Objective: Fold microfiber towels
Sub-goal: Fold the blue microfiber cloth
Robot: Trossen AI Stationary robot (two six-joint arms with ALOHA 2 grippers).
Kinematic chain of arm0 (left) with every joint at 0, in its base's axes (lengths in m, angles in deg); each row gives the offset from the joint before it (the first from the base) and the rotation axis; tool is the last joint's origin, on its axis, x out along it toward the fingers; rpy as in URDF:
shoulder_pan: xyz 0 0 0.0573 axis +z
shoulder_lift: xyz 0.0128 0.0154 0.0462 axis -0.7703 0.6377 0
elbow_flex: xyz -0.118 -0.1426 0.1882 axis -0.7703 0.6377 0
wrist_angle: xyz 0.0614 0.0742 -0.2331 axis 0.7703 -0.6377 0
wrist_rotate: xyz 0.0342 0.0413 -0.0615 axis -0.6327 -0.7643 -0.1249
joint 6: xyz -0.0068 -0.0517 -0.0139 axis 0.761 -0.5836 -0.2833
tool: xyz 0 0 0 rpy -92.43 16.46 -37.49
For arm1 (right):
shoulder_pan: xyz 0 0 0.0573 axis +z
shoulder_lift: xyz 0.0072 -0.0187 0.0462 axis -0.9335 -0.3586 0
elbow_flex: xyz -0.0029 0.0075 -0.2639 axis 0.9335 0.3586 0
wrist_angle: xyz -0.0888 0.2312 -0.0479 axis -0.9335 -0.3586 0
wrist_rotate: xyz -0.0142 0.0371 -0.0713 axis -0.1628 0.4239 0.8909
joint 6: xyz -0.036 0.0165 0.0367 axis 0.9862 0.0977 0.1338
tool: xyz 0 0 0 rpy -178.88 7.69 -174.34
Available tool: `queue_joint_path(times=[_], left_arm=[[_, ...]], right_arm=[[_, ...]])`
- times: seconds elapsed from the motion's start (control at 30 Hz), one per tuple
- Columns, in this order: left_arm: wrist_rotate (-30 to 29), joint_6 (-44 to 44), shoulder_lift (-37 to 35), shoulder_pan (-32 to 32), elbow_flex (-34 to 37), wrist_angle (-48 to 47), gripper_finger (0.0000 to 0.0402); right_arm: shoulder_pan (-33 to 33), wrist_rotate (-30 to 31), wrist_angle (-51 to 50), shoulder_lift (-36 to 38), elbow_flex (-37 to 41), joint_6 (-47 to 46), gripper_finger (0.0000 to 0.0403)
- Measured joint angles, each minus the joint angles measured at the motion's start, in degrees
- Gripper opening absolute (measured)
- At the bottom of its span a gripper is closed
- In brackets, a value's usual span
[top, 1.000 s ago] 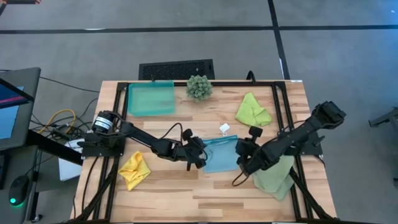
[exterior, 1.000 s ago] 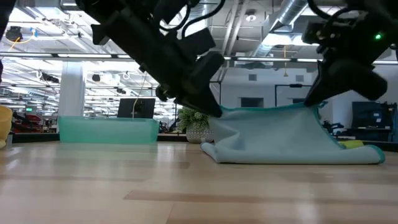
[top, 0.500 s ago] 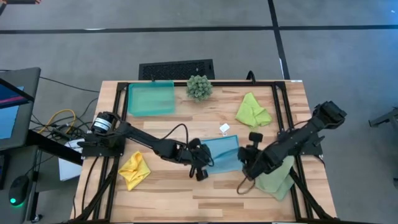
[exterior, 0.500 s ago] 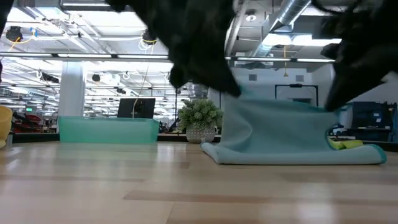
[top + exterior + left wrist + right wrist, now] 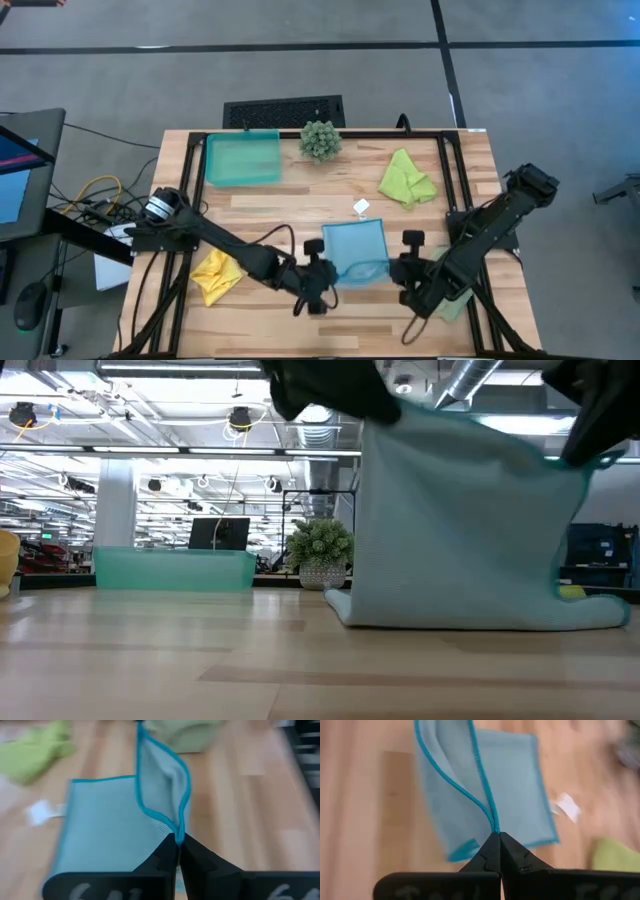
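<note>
Seen from above, a wooden table [image 5: 260,200] holds four small towels. The blue towel [image 5: 356,250] lies near the middle, toward the front. The left gripper [image 5: 318,285] pinches its near left corner and the right gripper [image 5: 408,283] its near right corner, each with fingers pressed together on the cloth's teal hem. In both wrist views the hem runs straight into the closed fingertips, left [image 5: 177,844] and right [image 5: 496,840].

From table height, the blue towel [image 5: 465,520] hangs as a raised sheet, its far edge still resting on the wood. Both grippers are cut off at the top of that view, so only dark shapes show there.

The yellow towel [image 5: 214,273] lies crumpled at the front left, partly covered by the left arm. The lime towel [image 5: 406,178] lies bunched at the back right. The sage towel [image 5: 452,300] sits at the front right, mostly hidden under the right arm; only a sliver shows. In the left wrist view it appears blurred beyond the blue cloth [image 5: 185,732].

A teal tray [image 5: 243,158] sits at the back left, with a spiky green plant [image 5: 320,140] just beside it. A small white tag [image 5: 361,207] lies near the blue towel's far edge; what it is cannot be made out.
</note>
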Motion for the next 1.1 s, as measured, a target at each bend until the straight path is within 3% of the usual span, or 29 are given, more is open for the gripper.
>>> queue_joint_path(times=[0.2, 0.43, 0.7, 1.1], left_arm=[[-4.12, -5.82, 1.23, 3.97, 0.04, -6.21, 0.0006], [-6.17, -7.85, 7.27, 7.82, 0.09, -9.68, 0.0006], [-7.80, -10.23, 8.98, 10.27, 0.02, -13.92, 0.0006], [-7.60, -9.60, 8.52, 9.35, -2.93, -15.75, 0.0006]], right_arm=[[-5.71, 6.46, -6.86, -1.08, 1.30, -9.01, 0.0007], [-11.97, 10.32, 2.52, -1.28, 9.24, -5.86, 0.0011], [-16.18, 10.01, 10.11, -1.27, 13.31, -1.40, 0.0011], [-16.86, 8.86, 9.84, -1.25, 14.27, -1.28, 0.0013]])
